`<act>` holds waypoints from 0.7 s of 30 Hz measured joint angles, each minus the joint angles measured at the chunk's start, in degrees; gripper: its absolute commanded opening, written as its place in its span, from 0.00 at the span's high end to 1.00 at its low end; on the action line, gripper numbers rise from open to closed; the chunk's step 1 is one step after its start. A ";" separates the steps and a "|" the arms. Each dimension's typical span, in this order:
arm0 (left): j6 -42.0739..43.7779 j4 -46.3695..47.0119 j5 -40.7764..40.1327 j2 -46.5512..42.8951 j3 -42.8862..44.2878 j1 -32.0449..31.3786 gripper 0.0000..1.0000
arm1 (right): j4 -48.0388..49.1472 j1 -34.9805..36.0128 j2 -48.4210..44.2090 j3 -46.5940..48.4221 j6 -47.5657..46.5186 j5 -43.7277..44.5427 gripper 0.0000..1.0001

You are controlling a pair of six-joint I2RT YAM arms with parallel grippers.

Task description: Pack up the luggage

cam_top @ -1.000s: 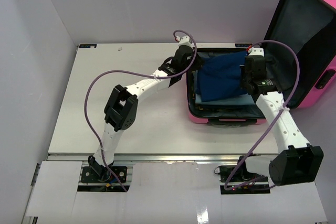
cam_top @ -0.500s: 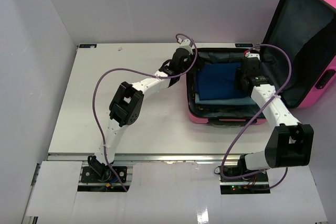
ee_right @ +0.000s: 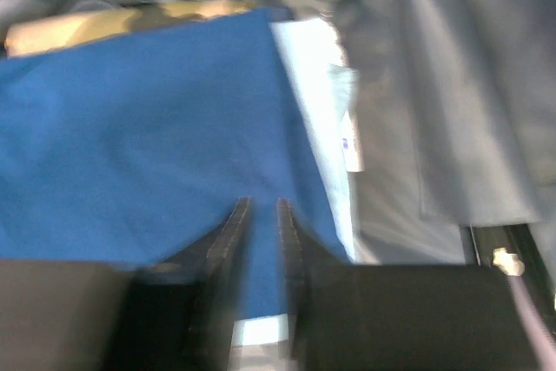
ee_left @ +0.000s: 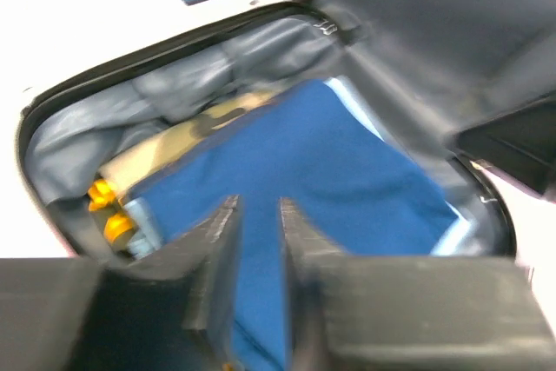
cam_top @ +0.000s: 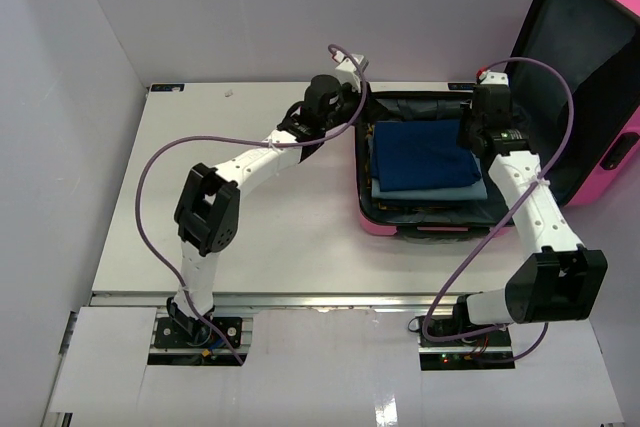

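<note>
I see a folded dark blue cloth (cam_top: 425,155) lying flat on a pale blue cloth (cam_top: 478,190), whose edge shows along its right and near sides. Behind them a tan camouflage bundle (ee_left: 187,132) and two orange bits (ee_left: 109,210) peek out. The white table (cam_top: 250,207) carries a small dark label (cam_top: 165,88) at its far left corner.

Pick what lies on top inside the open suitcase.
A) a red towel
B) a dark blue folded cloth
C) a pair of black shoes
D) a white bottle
B: a dark blue folded cloth lies on top of a paler blue layer inside the open luggage.
</note>
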 measured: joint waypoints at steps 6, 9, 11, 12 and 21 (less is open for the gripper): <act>-1.32 1.59 6.85 0.02 -3.97 -0.73 1.00 | 4.94 -0.45 1.59 -9.56 1.35 -6.04 0.92; -1.27 0.70 8.55 1.26 -6.64 -1.71 1.00 | 6.40 -1.46 3.37 -14.29 2.35 -7.12 0.92; -0.90 -1.02 8.68 1.82 -8.69 -2.78 1.00 | 8.42 -2.25 3.43 -15.93 3.19 -7.62 0.92; -0.69 -1.87 8.39 1.99 -9.42 -3.43 1.00 | 8.90 -2.42 3.15 -16.02 3.61 -7.80 0.92; 1.13 -12.58 1.34 2.03 -6.08 -5.38 0.99 | 6.84 -1.53 -2.27 -13.42 4.22 -8.85 0.92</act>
